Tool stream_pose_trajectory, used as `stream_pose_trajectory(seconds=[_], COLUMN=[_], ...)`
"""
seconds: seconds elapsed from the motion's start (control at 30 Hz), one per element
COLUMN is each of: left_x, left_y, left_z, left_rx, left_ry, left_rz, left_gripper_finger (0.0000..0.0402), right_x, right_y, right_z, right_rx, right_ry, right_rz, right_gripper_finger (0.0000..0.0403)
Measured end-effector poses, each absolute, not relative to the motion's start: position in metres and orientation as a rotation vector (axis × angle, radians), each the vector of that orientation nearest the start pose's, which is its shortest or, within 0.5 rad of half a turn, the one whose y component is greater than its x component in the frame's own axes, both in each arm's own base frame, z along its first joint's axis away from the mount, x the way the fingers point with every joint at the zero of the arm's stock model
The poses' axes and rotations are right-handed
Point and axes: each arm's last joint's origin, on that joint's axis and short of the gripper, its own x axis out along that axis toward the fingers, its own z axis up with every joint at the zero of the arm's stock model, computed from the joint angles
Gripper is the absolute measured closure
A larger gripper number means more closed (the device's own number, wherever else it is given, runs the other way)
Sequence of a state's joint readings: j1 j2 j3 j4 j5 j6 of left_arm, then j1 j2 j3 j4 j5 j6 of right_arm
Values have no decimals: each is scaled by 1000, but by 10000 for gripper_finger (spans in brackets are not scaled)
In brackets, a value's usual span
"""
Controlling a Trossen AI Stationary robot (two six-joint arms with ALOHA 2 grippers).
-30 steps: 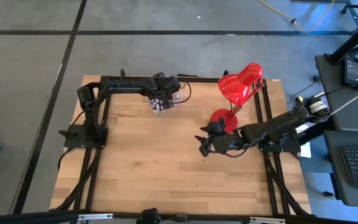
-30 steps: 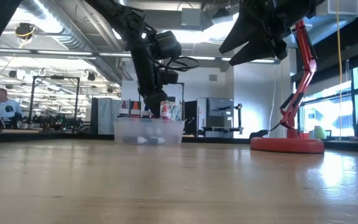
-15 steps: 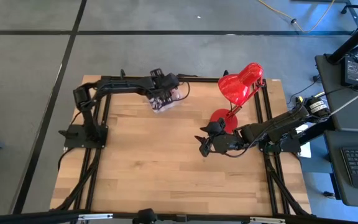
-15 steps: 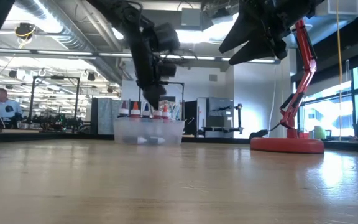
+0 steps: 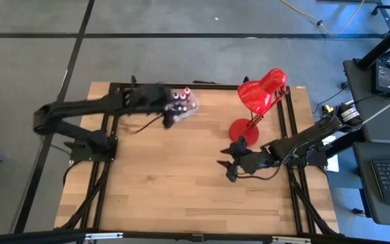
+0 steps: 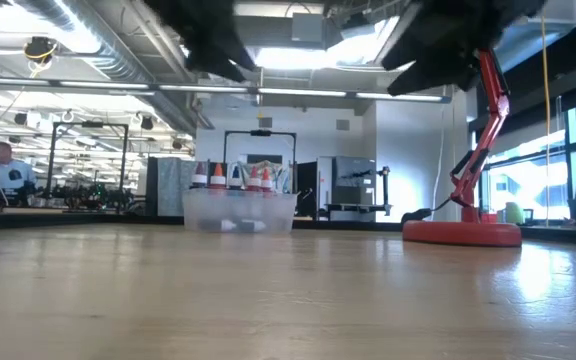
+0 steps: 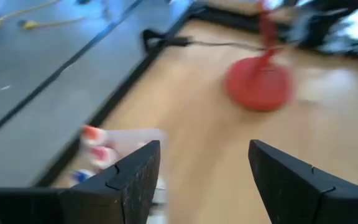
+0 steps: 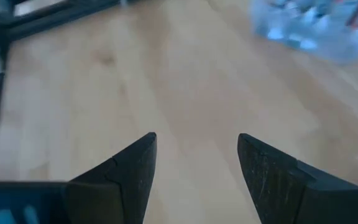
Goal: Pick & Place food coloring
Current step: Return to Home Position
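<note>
Jaws spread wide, empty: left gripper (image 7: 202,149), right gripper (image 8: 197,140).

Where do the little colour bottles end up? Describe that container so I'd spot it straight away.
Start at the wooden table and find the red desk lamp at its far edge. Along that same edge, toward the left arm's side, sits a small box. Unlike anything near it, it is see-through plastic with tiny bottles standing inside.

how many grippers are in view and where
2. The left gripper is by the clear bin at the table's far edge; the right gripper is over bare wood near the red lamp's base. Both open.
</note>
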State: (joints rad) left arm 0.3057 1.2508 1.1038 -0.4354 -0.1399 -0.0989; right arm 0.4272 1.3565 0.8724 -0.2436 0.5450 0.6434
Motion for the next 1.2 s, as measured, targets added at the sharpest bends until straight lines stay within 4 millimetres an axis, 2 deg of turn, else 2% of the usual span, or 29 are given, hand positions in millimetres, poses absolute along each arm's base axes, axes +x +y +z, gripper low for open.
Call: stream_pose_trajectory(seconds=[0.2,0.37,0.5,0.73,1.03,1.2], left_x=[211,176,157,141,128,120], left_y=[22,-6,-13,-13,-9,-7], left_z=[302,286,272,240,228,219], left_rx=[-158,-90,-226,-340,-372,-397], left_ry=[258,119,84,28,-57,-78], left_rz=[233,65,33,177,248,255], left_gripper_finger=[161,160,161,160,160,161], right_x=[239,221,208,180,150,140], right_y=[108,98,87,75,61,57], right_z=[224,222,217,214,223,215], right_rx=[371,357,370,353,362,355], right_ry=[400,216,183,112,-36,-55], right_rz=[-14,229,259,289,287,289], right_gripper_finger=[176,176,176,176,176,176])
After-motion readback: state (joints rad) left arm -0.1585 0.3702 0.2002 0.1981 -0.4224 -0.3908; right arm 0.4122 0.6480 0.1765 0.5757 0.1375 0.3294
